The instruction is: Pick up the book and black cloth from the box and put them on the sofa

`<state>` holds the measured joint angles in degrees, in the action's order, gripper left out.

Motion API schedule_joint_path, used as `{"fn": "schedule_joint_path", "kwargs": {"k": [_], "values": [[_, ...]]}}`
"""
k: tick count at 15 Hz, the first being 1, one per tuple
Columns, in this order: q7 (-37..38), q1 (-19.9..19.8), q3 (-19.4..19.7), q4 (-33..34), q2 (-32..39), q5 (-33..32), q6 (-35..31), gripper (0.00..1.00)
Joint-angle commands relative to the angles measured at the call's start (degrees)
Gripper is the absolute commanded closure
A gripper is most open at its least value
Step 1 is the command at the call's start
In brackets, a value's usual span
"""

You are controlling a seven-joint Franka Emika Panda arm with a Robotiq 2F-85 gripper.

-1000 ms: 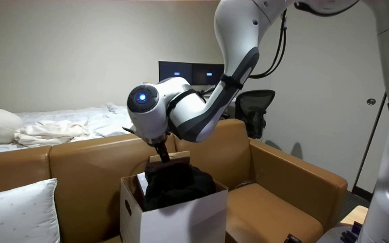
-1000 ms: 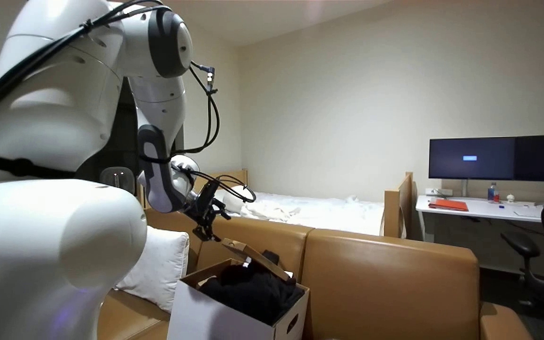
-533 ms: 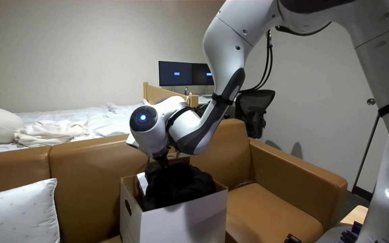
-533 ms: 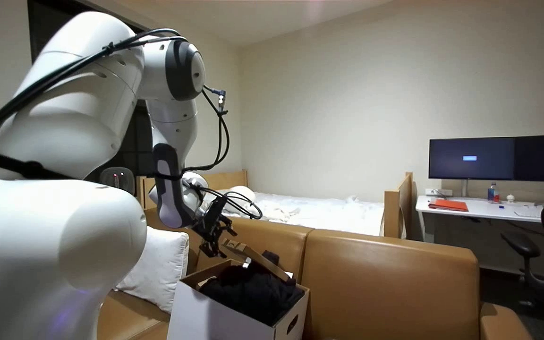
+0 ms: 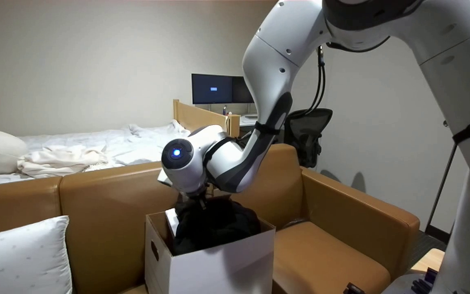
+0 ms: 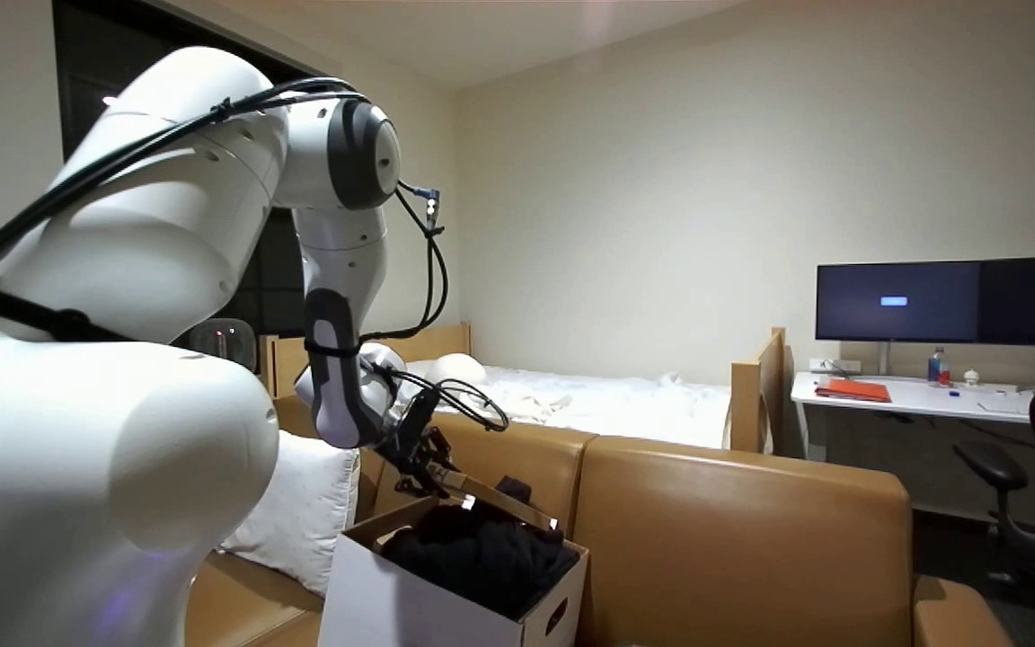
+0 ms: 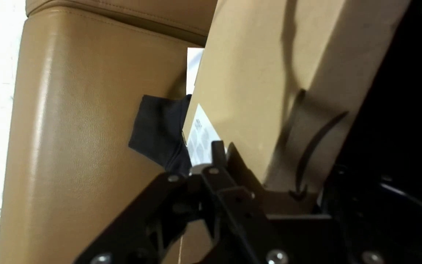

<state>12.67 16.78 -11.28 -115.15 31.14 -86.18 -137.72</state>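
A flat brown cardboard package with a printed arrow leans out of the white box; whether it is the book I cannot tell. My gripper has its fingers on both sides of the package's near end, shut on it; the right finger is mostly lost in shadow. Black cloth lies bunched in the box beneath the package. A dark fabric flap pokes out behind it. Around the box is the tan leather sofa.
A white pillow rests on the sofa, left of the box. Behind the sofa back stands a bed. The sofa's armrest is to the right in an exterior view. The box's rim surrounds the cloth.
The arm has come down to the box, and the jaws have drawn together around the package's end. The package has tilted a little; the cloth and box look unmoved.
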Motion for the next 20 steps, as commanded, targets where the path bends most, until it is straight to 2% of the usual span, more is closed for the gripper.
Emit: {"fn": "schedule_joint_path", "kwargs": {"k": [1, 4, 6, 10, 12, 14, 16, 20], "values": [[2.59, -1.14, 0.27, 0.07, -0.72, -0.77, -0.27, 0.80], [4.24, -1.68, 0.36, 1.21, -1.73, 0.26, -0.20, 0.96], [4.22, -2.14, -0.20, 1.16, -3.90, 2.65, -0.07, 0.95], [-5.15, -4.95, -3.46, -2.23, -13.24, 22.27, -0.48, 0.94], [-5.97, -5.30, -3.38, -2.87, -18.00, 30.73, -1.26, 0.94], [-2.71, -4.90, -1.61, -3.30, -23.23, 34.13, -1.40, 0.94], [-2.58, -5.63, 0.01, -3.36, -28.03, 37.99, -0.69, 0.94], [-12.26, -10.17, 4.80, -3.91, -33.53, 56.30, 0.59, 0.94]]}}
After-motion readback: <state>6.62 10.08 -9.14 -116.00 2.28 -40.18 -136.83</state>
